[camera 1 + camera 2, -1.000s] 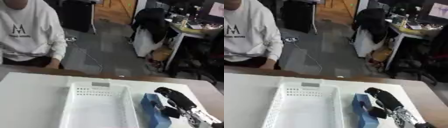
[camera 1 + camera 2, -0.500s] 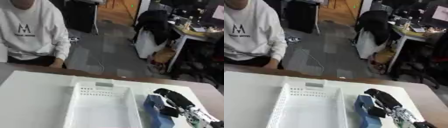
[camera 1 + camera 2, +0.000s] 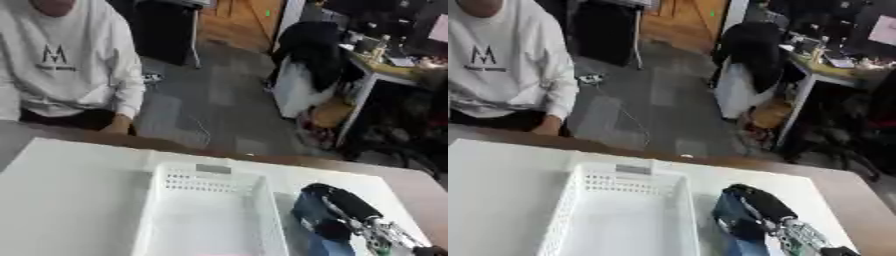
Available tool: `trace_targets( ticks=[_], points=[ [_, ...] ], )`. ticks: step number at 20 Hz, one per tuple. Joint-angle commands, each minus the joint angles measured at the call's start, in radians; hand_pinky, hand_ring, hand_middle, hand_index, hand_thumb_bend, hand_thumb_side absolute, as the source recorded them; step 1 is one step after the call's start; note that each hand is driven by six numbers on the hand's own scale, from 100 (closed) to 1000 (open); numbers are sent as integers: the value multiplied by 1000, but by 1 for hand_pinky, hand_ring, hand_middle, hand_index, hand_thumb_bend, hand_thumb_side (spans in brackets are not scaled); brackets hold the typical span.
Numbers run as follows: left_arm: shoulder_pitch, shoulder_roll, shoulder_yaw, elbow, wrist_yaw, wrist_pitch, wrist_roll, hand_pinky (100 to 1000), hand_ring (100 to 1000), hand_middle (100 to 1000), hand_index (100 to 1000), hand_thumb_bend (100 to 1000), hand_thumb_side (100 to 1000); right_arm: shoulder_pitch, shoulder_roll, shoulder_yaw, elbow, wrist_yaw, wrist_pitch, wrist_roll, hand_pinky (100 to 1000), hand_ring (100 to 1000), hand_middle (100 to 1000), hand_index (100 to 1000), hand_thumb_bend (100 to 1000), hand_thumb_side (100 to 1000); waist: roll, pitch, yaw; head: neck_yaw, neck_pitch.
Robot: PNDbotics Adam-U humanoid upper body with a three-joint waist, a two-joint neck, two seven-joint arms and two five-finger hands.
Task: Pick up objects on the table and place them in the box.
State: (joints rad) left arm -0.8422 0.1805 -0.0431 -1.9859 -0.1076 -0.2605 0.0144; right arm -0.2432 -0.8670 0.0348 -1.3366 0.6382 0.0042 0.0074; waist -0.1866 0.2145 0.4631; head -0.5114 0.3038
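The right hand [image 3: 339, 210] has its fingers [image 3: 325, 229] curled around a blue object [image 3: 311, 216], held just right of the white box [image 3: 208, 215]. The box sits on the white bench [image 3: 70, 180]; its inside looks bare.

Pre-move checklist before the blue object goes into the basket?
1. Right hand on the blue object: ok, fingers curled over its top.
2. Object lifted off the table: cannot tell.
3. White basket left of the object, opening up: ok.
4. Basket interior free: ok as far as shown; its near end is cut off.
5. Left hand out of the path: cannot tell, not in view.
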Motion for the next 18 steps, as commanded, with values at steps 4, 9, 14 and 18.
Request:
trace_targets(
  ticks=[4,9,14,18],
  points=[
    [-18,-1,6,-14,-1,-3,8,822,692,782,847,749,1000,2,-13,-1,9,9,-13,33,672,906,899,934,315,648,10,-15,-5,-15,5],
    [-13,4,8,-14,-5,-4,8,821,691,781,847,754,1000,18,0,-8,35,-38,-14,59,553,877,864,927,238,280,16,-14,-14,-18,7],
    [-4,10,9,-14,-11,-7,6,820,689,780,847,756,1000,32,4,-21,53,-96,-30,30,349,750,779,880,156,100,24,-12,-24,-22,8],
    [3,16,10,-14,-16,-10,5,820,688,780,847,754,1000,40,8,-38,52,-113,-95,-92,195,478,510,657,100,100,31,-11,-34,-22,9]
  ],
)
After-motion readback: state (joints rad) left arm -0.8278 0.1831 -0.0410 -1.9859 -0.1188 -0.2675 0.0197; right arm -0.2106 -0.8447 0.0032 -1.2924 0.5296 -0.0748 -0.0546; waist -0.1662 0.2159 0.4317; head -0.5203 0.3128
